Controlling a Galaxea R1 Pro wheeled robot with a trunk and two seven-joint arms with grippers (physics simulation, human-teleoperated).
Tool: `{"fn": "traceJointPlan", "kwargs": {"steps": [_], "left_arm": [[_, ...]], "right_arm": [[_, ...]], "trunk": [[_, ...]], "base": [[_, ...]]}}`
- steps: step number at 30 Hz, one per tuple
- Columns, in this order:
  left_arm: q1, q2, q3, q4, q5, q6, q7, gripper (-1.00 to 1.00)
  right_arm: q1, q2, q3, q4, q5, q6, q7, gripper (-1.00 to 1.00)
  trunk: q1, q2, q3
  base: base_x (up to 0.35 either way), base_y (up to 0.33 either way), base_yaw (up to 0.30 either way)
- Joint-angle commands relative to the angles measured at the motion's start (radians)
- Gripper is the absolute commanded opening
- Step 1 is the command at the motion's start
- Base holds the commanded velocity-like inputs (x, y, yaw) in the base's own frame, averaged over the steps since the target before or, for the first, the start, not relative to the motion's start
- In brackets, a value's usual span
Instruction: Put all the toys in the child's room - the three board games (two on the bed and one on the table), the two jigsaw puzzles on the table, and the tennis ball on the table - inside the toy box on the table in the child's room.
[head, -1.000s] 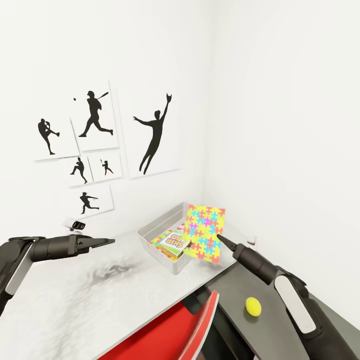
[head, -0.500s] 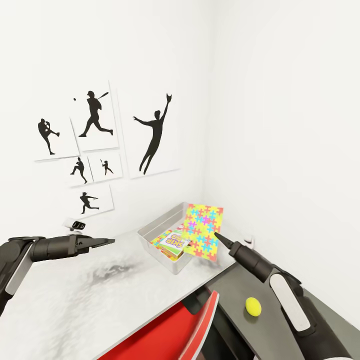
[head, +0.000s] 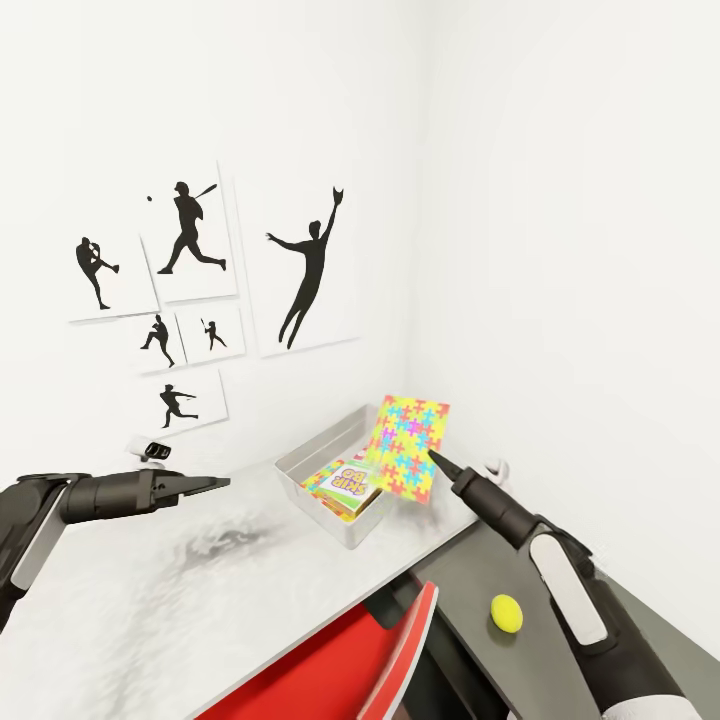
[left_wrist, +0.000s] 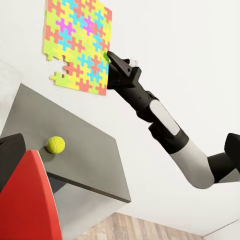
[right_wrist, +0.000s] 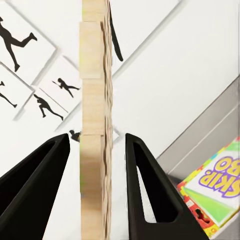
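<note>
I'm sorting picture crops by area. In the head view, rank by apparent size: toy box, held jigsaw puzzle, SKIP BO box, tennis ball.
1. toy box, though partly hidden by the puzzle.
2. jigsaw puzzle, held by the right gripper; nearly as large, so these two are close.
3. SKIP BO box, lying in the toy box.
4. tennis ball.

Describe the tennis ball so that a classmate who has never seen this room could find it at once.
Start at the pale table in the corner, then drop to the lower dark grey side unit joined to it. The tennis ball lies there alone: small, round, yellow-green, unlike the flat jigsaw puzzle.
</note>
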Motion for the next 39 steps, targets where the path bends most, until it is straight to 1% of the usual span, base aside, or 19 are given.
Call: {"fn": "traceJointPlan", "kwargs": {"steps": [1,6,8,10,12,15,18,21,24,27,30,32,35,39], "left_arm": [[-0.001,0.000,0.000,0.000,0.001,0.011,-0.002,1.00],[-0.001,0.000,0.000,0.000,0.001,0.011,-0.001,1.00],[-0.001,0.000,0.000,0.000,0.001,0.011,-0.001,1.00],[-0.001,0.000,0.000,0.000,0.001,0.011,-0.001,1.00],[-0.001,0.000,0.000,0.000,0.001,0.011,-0.001,1.00],[-0.001,0.000,0.000,0.000,0.001,0.011,-0.001,1.00],[-0.001,0.000,0.000,0.000,0.001,0.011,-0.001,1.00],[-0.001,0.000,0.000,0.000,0.001,0.011,-0.001,1.00],[-0.001,0.000,0.000,0.000,0.001,0.011,-0.002,1.00],[-0.001,0.000,0.000,0.000,0.001,0.011,-0.002,1.00],[-0.001,0.000,0.000,0.000,0.001,0.011,-0.002,1.00],[-0.001,0.000,0.000,0.000,0.001,0.011,-0.001,1.00],[-0.001,0.000,0.000,0.000,0.001,0.011,-0.001,1.00],[-0.001,0.000,0.000,0.000,0.001,0.011,-0.002,1.00]], "right_arm": [[-0.007,0.000,0.001,0.001,-0.010,0.007,-0.010,-1.00],[-0.040,0.002,0.001,0.004,-0.014,0.010,-0.070,-1.00],[-0.057,0.015,0.002,0.007,-0.013,0.013,-0.086,-1.00],[-0.080,0.037,0.003,0.014,-0.011,0.016,-0.100,-1.00],[-0.107,0.054,0.003,0.032,-0.011,0.017,-0.130,-1.00],[-0.135,0.066,0.004,0.058,-0.012,0.018,-0.170,-1.00],[-0.165,0.077,0.006,0.082,-0.013,0.021,-0.189,-1.00],[-0.194,0.096,0.007,0.110,-0.012,0.049,-0.207,-1.00],[-0.238,0.117,0.007,0.170,-0.011,0.067,-0.243,-1.00],[-0.292,0.128,0.007,0.252,-0.012,0.073,-0.278,-1.00],[-0.346,0.141,0.007,0.345,-0.013,0.074,-0.291,-1.00],[-0.382,0.158,0.007,0.410,-0.012,0.073,-0.295,-1.00],[-0.407,0.171,0.007,0.453,-0.010,0.071,-0.297,-1.00],[-0.418,0.198,0.007,0.470,-0.004,0.072,-0.316,-1.00]], "trunk": [[0.001,-0.002,-0.002],[0.001,-0.002,-0.002],[0.001,-0.002,-0.002],[0.001,-0.002,-0.002],[0.001,-0.002,-0.002],[0.001,-0.002,-0.002],[0.001,-0.002,-0.002],[0.001,-0.002,-0.002],[0.001,-0.002,-0.002],[0.001,-0.002,-0.002],[0.001,-0.002,-0.002],[0.001,-0.002,-0.002],[0.001,-0.002,-0.002],[0.001,-0.002,-0.002]], "base": [[0.000,0.000,0.000],[0.000,0.000,0.000],[0.000,0.000,0.000],[0.000,0.000,0.000],[0.000,0.000,0.000],[0.000,0.000,0.000],[0.000,0.000,0.000],[0.000,0.000,0.000],[0.000,0.000,0.000],[0.000,0.000,0.000],[0.000,0.000,0.000],[0.000,0.000,0.000],[0.000,0.000,0.000],[0.000,0.000,0.000]]}}
